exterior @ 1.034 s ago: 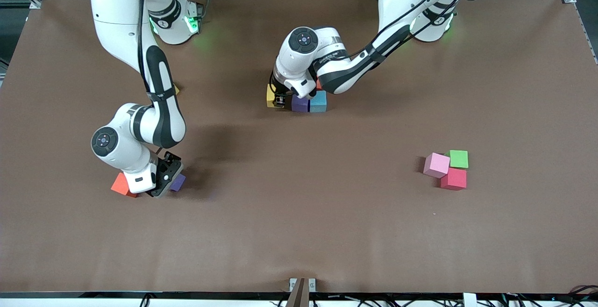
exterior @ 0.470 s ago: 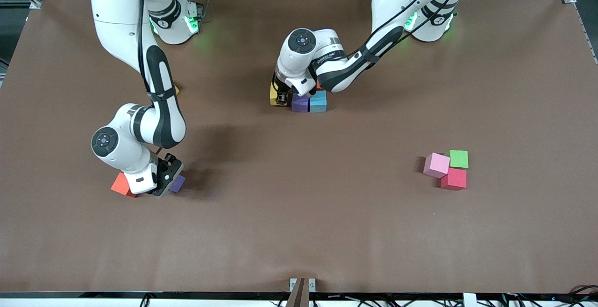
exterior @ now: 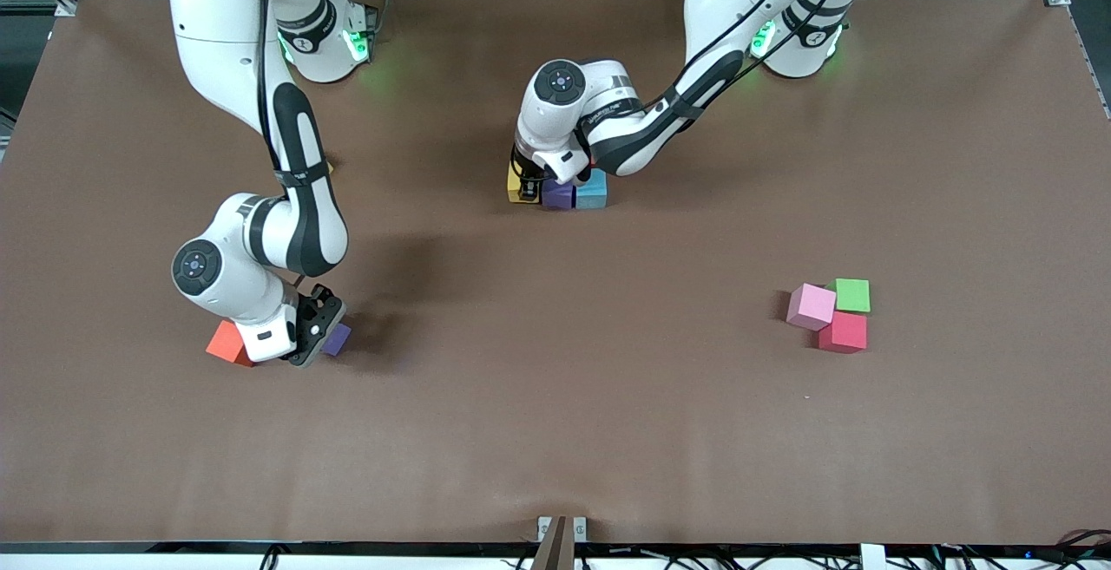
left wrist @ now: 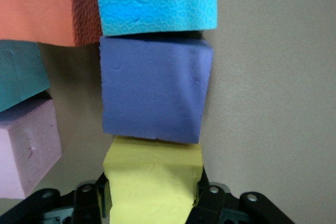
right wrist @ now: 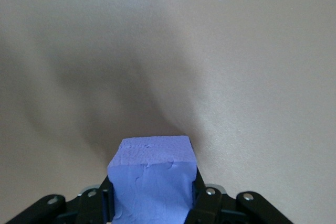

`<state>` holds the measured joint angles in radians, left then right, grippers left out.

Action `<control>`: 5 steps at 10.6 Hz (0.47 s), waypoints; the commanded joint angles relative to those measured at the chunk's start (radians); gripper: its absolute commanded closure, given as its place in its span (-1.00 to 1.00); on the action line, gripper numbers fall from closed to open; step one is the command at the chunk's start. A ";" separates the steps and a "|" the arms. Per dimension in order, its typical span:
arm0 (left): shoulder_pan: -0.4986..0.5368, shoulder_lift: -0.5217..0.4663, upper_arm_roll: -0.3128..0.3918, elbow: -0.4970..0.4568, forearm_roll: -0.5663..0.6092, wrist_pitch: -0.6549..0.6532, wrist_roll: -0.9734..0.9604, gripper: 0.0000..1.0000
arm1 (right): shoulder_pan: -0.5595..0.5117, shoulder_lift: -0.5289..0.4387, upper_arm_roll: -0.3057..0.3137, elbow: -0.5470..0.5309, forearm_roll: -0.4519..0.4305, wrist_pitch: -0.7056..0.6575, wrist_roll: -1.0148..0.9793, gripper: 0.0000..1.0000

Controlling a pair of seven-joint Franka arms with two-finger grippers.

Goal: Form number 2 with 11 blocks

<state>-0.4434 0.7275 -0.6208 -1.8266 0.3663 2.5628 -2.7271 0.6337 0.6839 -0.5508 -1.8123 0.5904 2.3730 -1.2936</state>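
Observation:
My left gripper is shut on a yellow block in the mid-table cluster. That yellow block lies against a purple block, and a light blue block comes after it in one row. Beside this row lie an orange-red block, a teal block and a pink block. Toward the right arm's end, my right gripper is shut on another purple block, low at the table. An orange block sits beside that purple block.
A pink block, a green cube and a red block huddle together toward the left arm's end, nearer the front camera. The brown table stretches bare between the groups.
My right gripper has closed on the purple block. My left gripper has lowered the yellow block into place against the purple block of the row.

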 commanded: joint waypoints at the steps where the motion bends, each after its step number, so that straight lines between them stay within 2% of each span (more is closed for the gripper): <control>1: -0.017 -0.016 0.013 -0.014 -0.003 0.016 -0.077 0.64 | -0.005 -0.012 0.009 0.010 -0.001 -0.034 0.068 0.68; 5: -0.017 -0.016 0.025 -0.028 -0.003 0.017 -0.077 0.63 | 0.046 -0.033 0.003 0.008 -0.003 -0.098 0.201 0.68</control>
<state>-0.4451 0.7276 -0.6171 -1.8379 0.3663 2.5632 -2.7272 0.6610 0.6777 -0.5469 -1.7965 0.5909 2.2960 -1.1400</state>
